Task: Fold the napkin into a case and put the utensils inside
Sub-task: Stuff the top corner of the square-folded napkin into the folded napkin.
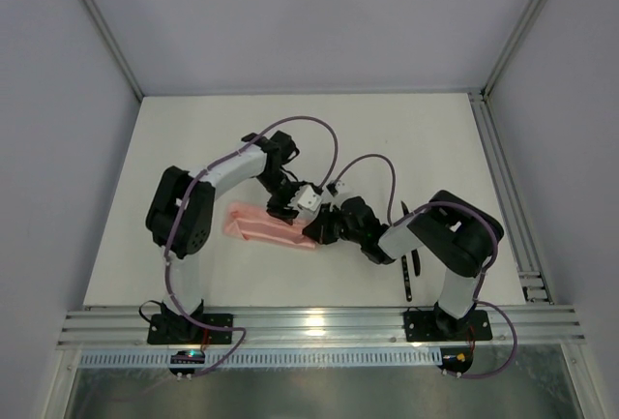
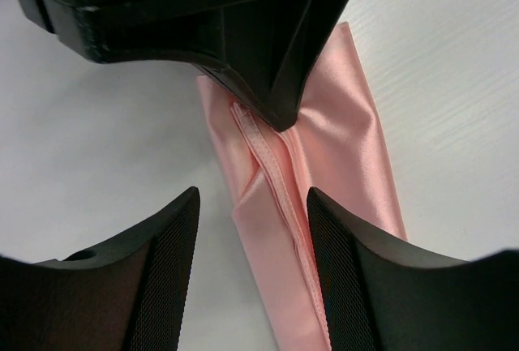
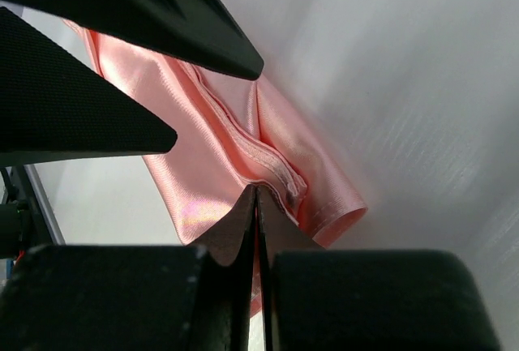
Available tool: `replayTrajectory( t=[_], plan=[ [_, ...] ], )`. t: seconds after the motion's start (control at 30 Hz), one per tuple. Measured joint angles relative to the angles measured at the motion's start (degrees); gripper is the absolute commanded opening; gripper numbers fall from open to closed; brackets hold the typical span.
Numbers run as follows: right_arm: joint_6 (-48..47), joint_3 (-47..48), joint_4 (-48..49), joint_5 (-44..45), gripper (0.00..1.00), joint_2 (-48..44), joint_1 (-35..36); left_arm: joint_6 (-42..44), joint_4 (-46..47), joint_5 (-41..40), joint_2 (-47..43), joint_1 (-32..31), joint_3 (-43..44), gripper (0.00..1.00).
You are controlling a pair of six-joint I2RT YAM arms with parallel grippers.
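**A:** Closest in, the left gripper (image 2: 252,201) has its fingers spread, astride the case (image 2: 340,124), which lies folded on the table (image 2: 89,140).

**B:** The right gripper (image 3: 256,199) is clenched, tip on the hem. It may be nipping cloth; hard to say.

**A:** If it lifts with cloth caught, the folds could spill open.

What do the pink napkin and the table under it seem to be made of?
Napkin: probably satin-like woven cloth, glossy; it shows sheen, soft creases and a stitched hem. Table: white matte board, perhaps laminate; faint fine grain lines.
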Motion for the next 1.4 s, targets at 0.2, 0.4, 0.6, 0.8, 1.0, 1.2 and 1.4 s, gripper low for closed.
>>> replayTrajectory(
  t=[0.2, 0.4, 0.6, 0.8, 1.0, 1.2, 1.4],
  plan=[
    [1.0, -0.9, 1.3, -0.8, 0.04, 0.0, -0.6, 1.1, -0.3, -1.7, 2.6, -1.2, -0.2, 0.57],
    [1.2, -1.0, 1.3, -0.9, 0.04, -0.1, -0.6, -0.8, 0.9, -3.9, 3.8, -2.7, -0.2, 0.49],
    [1.5, -1.3, 0.4, -0.9, 0.04, -0.9, -0.9, -1.9, 0.9, -5.9, 4.9, -3.6, -0.2, 0.46],
    [1.9, -1.3, 0.3, -0.9, 0.04, -0.9, -0.9, -3.3, 0.8, -7.4, 5.0, -3.8, 0.0, 0.34],
    [2.3, -1.3, 0.2, -0.9, 0.04, -0.9, -1.0, -5.4, 0.4, -7.7, 4.9, -4.0, 0.1, 0.55],
    [2.6, -1.3, 0.2, -0.9, 0.04, -0.9, -1.0, -7.4, 2.7, -7.3, 4.2, -3.9, -0.2, 0.5],
    [2.9, -1.3, 0.2, -1.1, 0.04, -0.9, -1.1, -6.7, 2.2, -5.8, 2.4, -3.5, -0.1, 0.41]
  ],
)
